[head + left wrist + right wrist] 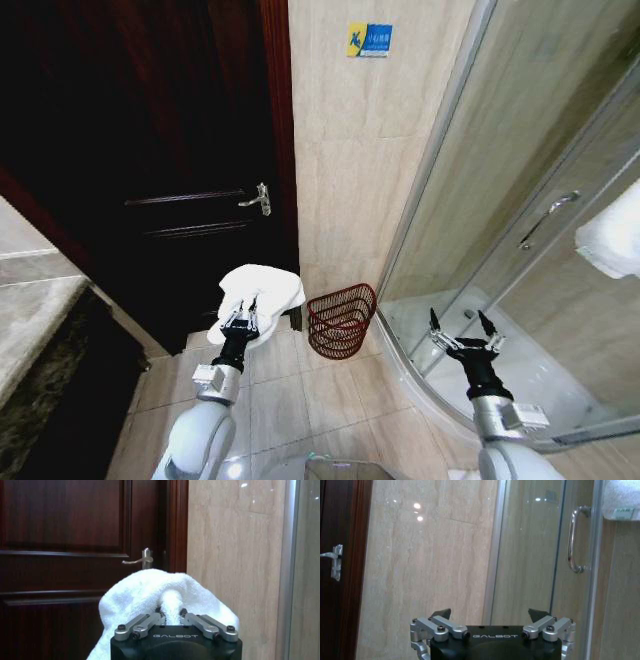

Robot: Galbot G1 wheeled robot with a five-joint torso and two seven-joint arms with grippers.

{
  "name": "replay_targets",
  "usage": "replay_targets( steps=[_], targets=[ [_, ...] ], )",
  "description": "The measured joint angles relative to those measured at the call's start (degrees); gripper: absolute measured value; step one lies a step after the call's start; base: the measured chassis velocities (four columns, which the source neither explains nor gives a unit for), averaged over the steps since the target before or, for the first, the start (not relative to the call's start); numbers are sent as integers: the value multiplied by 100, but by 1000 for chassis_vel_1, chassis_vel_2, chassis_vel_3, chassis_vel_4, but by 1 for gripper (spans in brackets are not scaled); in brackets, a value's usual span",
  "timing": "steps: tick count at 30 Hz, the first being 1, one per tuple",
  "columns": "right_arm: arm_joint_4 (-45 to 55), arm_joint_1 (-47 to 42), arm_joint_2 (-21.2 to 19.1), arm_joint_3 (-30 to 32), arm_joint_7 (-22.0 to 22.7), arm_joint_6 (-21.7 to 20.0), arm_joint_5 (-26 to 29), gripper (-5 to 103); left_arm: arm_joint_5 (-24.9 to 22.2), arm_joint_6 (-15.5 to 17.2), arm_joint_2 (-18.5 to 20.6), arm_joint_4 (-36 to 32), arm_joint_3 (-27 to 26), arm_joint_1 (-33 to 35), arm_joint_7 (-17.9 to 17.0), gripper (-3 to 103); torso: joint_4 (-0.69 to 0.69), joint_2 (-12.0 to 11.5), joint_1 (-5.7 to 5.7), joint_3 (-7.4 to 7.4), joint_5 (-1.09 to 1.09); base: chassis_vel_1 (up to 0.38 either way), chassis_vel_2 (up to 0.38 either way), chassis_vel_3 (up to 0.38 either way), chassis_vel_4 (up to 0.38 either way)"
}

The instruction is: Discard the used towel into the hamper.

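The left hand [244,313] is clenched on a white towel [262,290], held up before the dark door [150,150]; the cloth drapes around its fingertips. The hamper [342,320] stands on the tiled floor [320,400] at the wall, just right of the towel. The right hand [464,327] hangs spread wide, grasping nothing, by the glass shower door [520,250]

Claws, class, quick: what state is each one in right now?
Left claw: closed, holding the white towel, near the hamper.
Right claw: open, holding nothing, by the shower door.
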Motion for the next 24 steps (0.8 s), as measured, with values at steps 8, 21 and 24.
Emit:
replay_targets(
  steps=[8, 21, 24],
  targets=[
    [-48, 6, -34, 8, 0, 2, 23, 100, 2, 8, -29, 39, -1, 8, 1, 10, 0, -253, -118, -133, 0, 0, 0, 0, 0],
    [-98, 2, -19, 6, -18, 45, 19, 100, 4, -54, -21, 78, -16, 58, 12, 10, 0, -636, -291, -344, 0, 0, 0, 0, 0],
    [-98, -3, -9, 7, -33, 46, 8, 100, -4, -105, -20, 112, -18, 70, 24, 10, 0, -799, -366, -433, 0, 0, 0, 0, 0]
  ],
)
